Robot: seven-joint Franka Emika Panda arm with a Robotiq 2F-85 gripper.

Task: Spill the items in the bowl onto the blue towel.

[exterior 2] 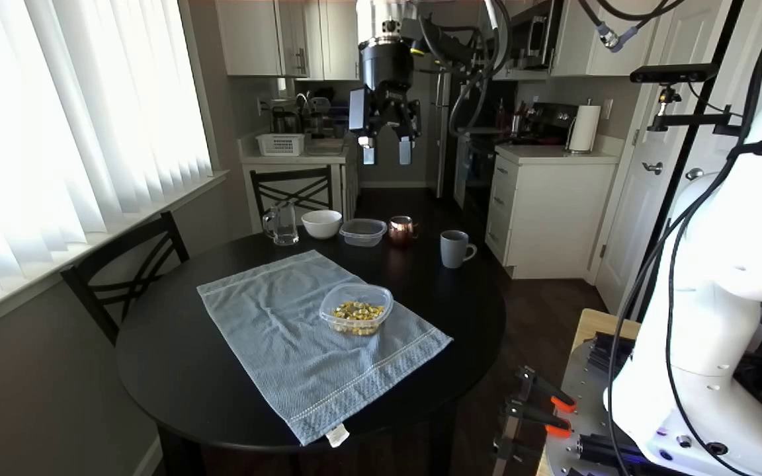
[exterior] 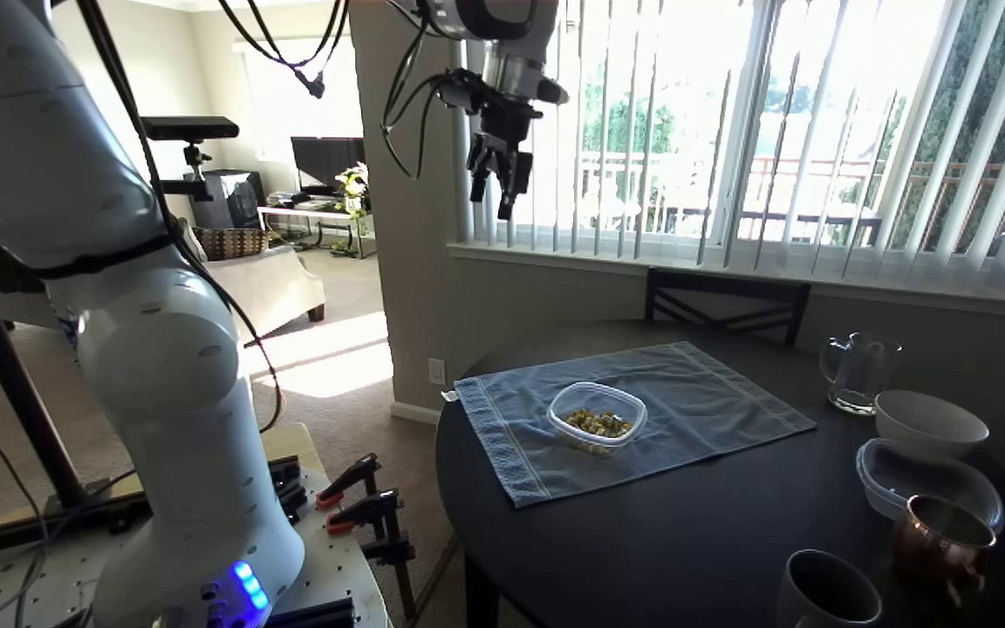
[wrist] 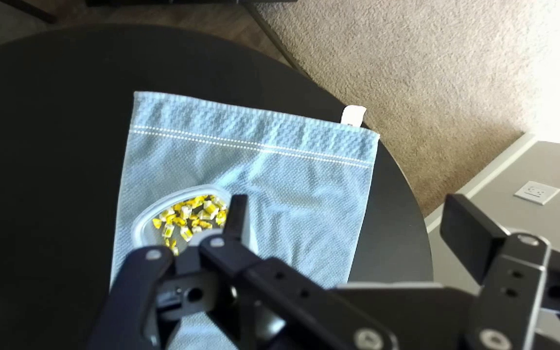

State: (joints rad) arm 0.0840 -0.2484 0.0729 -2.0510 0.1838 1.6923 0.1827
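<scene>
The bowl (exterior: 633, 427), small, clear and rounded, stands upright on the blue towel (exterior: 712, 410) in both exterior views (exterior 2: 381, 325). The items (exterior: 597, 424), a heap of small yellow and whitish bits, lie inside the bowl (exterior 2: 357, 311). The towel (exterior 2: 288, 330) lies spread and slightly wrinkled on the dark round table. My gripper (exterior: 492, 202) is open and empty, high above the table, fingers pointing down (exterior 2: 387, 155). In the wrist view its fingers (wrist: 350, 216) are wide apart, and one finger hides part of the bowl (wrist: 156, 208) and items (wrist: 192, 214).
On the table (exterior: 686, 541) beyond the towel stand a glass mug (exterior: 860, 375), a white bowl (exterior: 930, 423), an empty clear container (exterior: 930, 480), a copper mug (exterior: 943, 545) and a grey mug (exterior 2: 454, 250). Chairs (exterior 2: 129, 274) and a window with blinds (exterior: 686, 131) border the table.
</scene>
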